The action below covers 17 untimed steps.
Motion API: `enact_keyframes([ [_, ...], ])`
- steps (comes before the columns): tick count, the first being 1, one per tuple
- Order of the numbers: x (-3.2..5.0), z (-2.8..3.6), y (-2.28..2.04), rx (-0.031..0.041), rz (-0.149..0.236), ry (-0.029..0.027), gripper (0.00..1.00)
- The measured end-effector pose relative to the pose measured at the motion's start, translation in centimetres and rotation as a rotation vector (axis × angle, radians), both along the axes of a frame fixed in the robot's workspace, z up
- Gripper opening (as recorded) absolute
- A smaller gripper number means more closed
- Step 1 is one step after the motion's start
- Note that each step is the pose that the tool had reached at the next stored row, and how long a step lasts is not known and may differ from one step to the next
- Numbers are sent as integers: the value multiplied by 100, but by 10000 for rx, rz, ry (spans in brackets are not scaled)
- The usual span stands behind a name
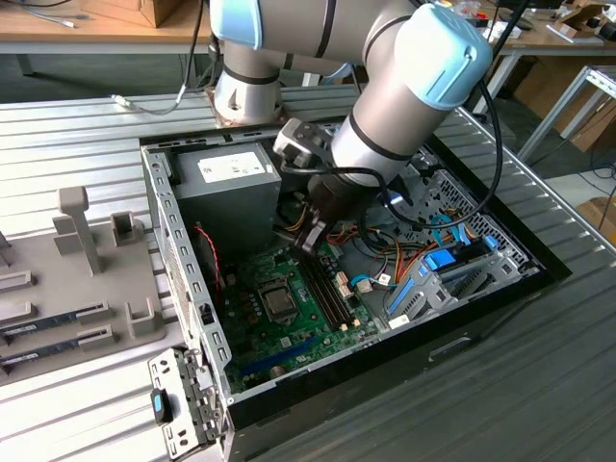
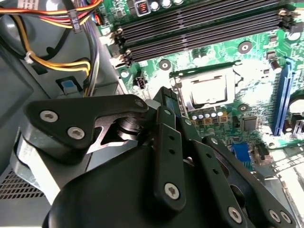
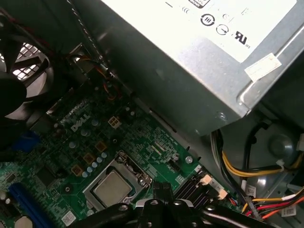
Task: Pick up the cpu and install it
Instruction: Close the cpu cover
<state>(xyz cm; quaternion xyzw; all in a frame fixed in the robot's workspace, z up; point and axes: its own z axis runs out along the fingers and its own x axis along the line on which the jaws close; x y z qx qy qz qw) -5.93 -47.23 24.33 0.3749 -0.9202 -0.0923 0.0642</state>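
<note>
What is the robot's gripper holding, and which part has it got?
Nothing. The gripper is shut with nothing in it. The cpu lies in its socket, apart from the gripper.

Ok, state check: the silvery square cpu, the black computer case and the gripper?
Silvery square cpu: lying in the socket of the green motherboard, not held.
Black computer case: on its side, open on top.
Black gripper: shut, empty, above the motherboard.
</note>
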Motion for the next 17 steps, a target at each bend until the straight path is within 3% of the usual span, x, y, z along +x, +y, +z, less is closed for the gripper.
enact_keyframes([
  [10, 0, 0, -158, -3, 14, 0, 11],
  [15, -1, 3, -164, -5, 236, 1, 11],
  [17, 0, 3, -164, 14, 651, 0, 11],
])
